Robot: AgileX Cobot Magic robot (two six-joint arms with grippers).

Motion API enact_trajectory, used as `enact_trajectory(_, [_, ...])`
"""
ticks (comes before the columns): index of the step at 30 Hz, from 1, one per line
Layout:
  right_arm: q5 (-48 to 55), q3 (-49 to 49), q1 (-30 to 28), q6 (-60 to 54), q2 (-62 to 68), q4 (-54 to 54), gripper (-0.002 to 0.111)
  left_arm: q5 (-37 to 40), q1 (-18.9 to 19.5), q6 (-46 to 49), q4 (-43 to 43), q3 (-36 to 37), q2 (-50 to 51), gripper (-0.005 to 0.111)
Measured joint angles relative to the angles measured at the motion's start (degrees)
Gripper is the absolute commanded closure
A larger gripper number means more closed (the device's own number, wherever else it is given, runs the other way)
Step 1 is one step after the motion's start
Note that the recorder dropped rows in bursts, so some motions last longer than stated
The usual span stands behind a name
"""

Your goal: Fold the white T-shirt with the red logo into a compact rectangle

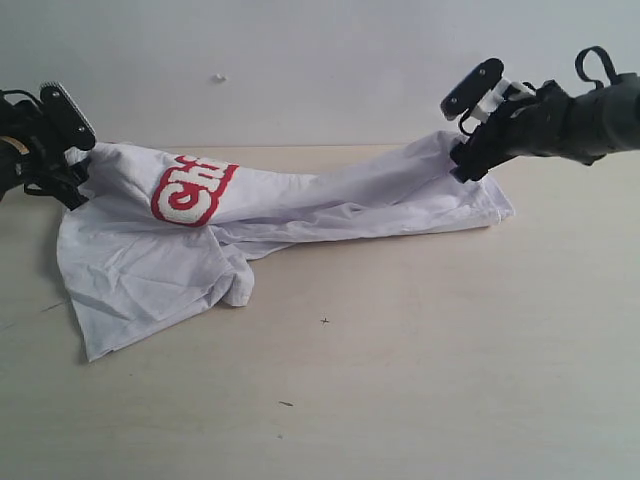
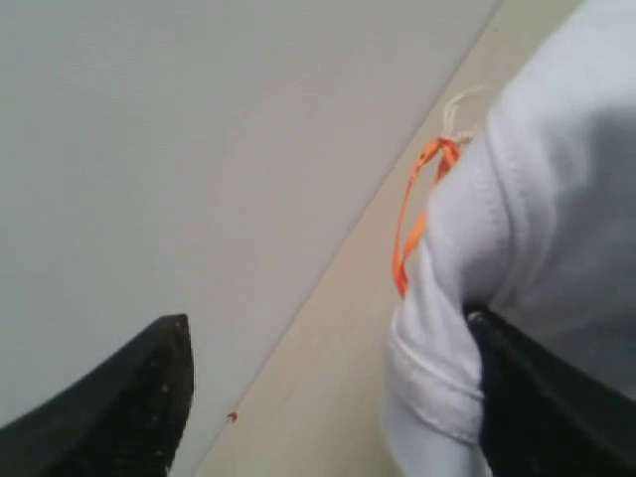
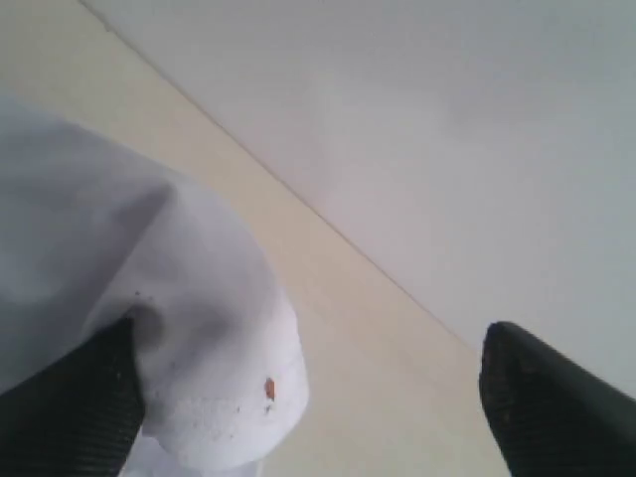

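Observation:
The white T-shirt lies crumpled across the table, both ends raised off it. The red logo shows only its first letters near the left end. My left gripper is open at the shirt's left end. In the left wrist view its jaws stand wide apart, and the ribbed collar with its orange tag drapes over one finger. My right gripper is open at the right end. In the right wrist view white cloth hangs over one finger only.
The pale wooden table extends in front of the shirt, with a few small dark specks on it. A plain grey wall rises right behind the table's back edge. One sleeve folds under at the front.

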Motion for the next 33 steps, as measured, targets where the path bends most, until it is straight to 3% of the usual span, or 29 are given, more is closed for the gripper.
enact_trajectory(4, [10.85, -6.90, -0.63, 6.03, 0.00, 1.53, 0.022, 2.62, 0.00, 1.35, 0.11, 0.00, 0.00, 0.034])
enact_trajectory(9, [15.83, -10.50, -1.02, 10.65, -0.13, 0.79, 0.008, 6.51, 0.00, 4.51, 0.23, 0.00, -0.10, 0.016])
enact_trajectory(14, [16.46, -10.63, -1.02, 12.04, -0.32, -0.05, 0.006, 5.86, 0.00, 2.45, 0.34, 0.00, -0.10, 0.003])
enact_trajectory(24, [17.39, -10.63, -1.02, 12.15, -0.16, -0.61, 0.006, 5.13, 0.16, -2.29, 0.34, 0.00, -3.66, 0.002])
enact_trajectory(29, [18.58, -10.63, -1.02, 12.15, -0.16, -0.61, 0.006, 14.19, 0.36, -5.11, 2.66, -2.39, -4.60, 0.016])
enact_trajectory(31, [19.56, -10.63, -1.02, 12.15, -0.16, -0.61, 0.006, 17.93, 0.93, -11.07, 2.64, -4.50, -4.50, 0.033])
enact_trajectory(33, [20.22, -10.63, -1.02, 12.15, -0.16, -0.61, 0.006, 20.59, 1.79, -19.66, 2.67, -6.85, -4.50, 0.061])
